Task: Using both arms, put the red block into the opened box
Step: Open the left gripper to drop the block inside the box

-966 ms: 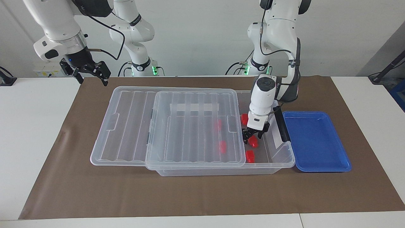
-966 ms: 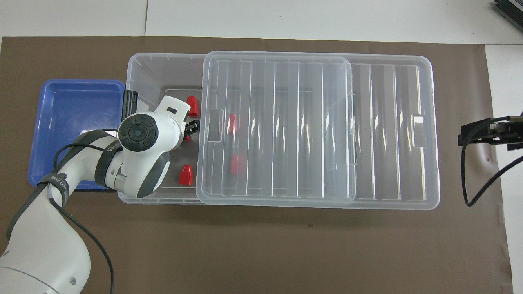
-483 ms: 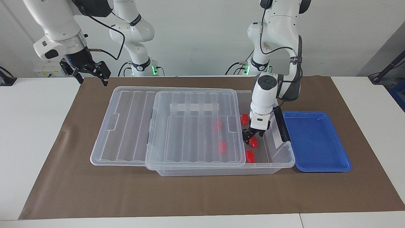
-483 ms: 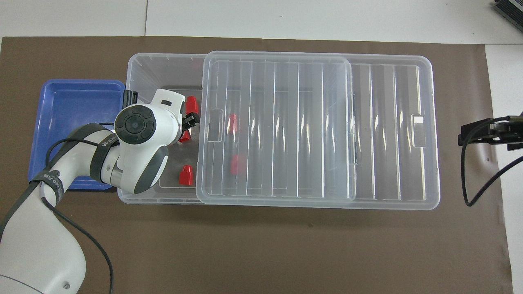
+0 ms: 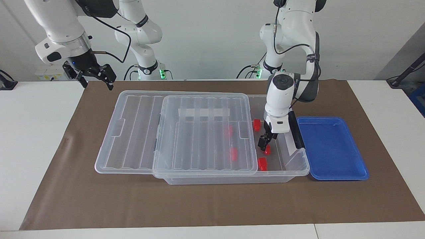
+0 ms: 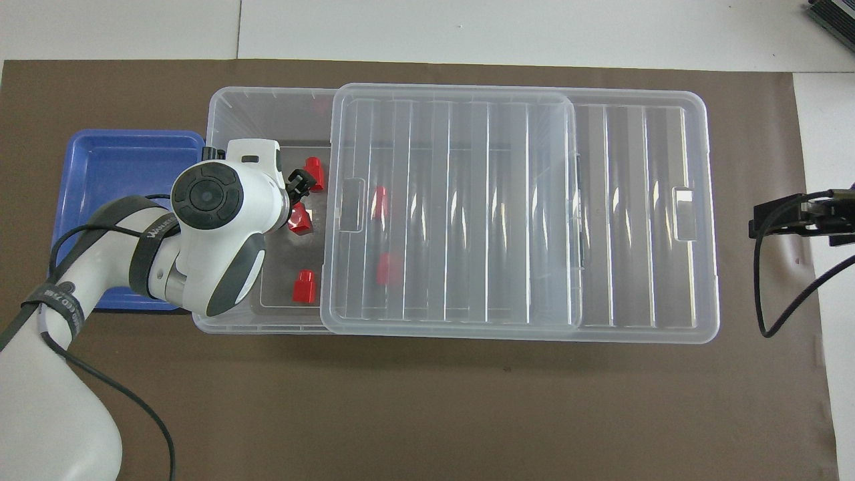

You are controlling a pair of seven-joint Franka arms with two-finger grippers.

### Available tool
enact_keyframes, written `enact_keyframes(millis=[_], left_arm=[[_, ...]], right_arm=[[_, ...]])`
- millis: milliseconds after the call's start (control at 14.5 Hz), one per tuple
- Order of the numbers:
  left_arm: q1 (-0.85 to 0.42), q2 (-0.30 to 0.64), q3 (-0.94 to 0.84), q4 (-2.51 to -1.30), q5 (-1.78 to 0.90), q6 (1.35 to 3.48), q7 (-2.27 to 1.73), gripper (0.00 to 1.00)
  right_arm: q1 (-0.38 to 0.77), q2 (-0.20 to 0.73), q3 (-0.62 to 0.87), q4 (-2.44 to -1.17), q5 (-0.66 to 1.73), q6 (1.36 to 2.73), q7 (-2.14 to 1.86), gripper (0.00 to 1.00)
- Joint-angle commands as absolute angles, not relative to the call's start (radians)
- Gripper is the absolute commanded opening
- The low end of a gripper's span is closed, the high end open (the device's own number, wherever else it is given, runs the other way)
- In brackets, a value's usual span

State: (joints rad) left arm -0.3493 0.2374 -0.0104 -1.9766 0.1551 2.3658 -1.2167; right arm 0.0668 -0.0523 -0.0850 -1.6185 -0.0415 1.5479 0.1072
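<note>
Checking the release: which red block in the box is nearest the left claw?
The red block just under the left claw, in the box's uncovered end, between the two other uncovered blocks.

We see the box (image 5: pixel 292 172) lying lengthwise in the middle of the mat (image 5: pixel 212 202), its lid (image 5: pixel 206 132) slid toward the right arm's end so that the part at the left arm's end stands uncovered. In that uncovered part lie three blocks: one (image 5: pixel 256 124) nearest the robots, one (image 5: pixel 267 150) in the middle, one (image 5: pixel 262 163) farthest from them. Two more blocks (image 5: pixel 233 153) lie under the lid's edge. The left gripper (image 5: pixel 264 141) hangs over the middle block, apart from it. The tray (image 5: pixel 332 147) sits just beside the box at the left arm's end. The right gripper (image 5: pixel 96 75) waits over the mat's edge at the right arm's end.
</note>
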Motion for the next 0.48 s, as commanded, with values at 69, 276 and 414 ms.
enact_keyframes(millis=[69, 276, 414], left_arm=[[-0.356, 0.167, 0.006, -1.987, 0.158, 2.295, -1.373, 1.00], [-0.356, 0.140, 0.009, -1.985, 0.160, 2.269, -1.452, 1.00], [-0.357, 0.108, 0.009, -1.973, 0.160, 2.229, -1.495, 1.00]], right_arm=[[0.051, -0.048, -0.081, -1.614, -0.018, 1.554, 0.078, 1.00], [0.049, -0.049, -0.081, -1.615, -0.018, 1.554, 0.077, 1.00], [0.048, -0.051, -0.081, -1.617, -0.018, 1.554, 0.077, 1.00]])
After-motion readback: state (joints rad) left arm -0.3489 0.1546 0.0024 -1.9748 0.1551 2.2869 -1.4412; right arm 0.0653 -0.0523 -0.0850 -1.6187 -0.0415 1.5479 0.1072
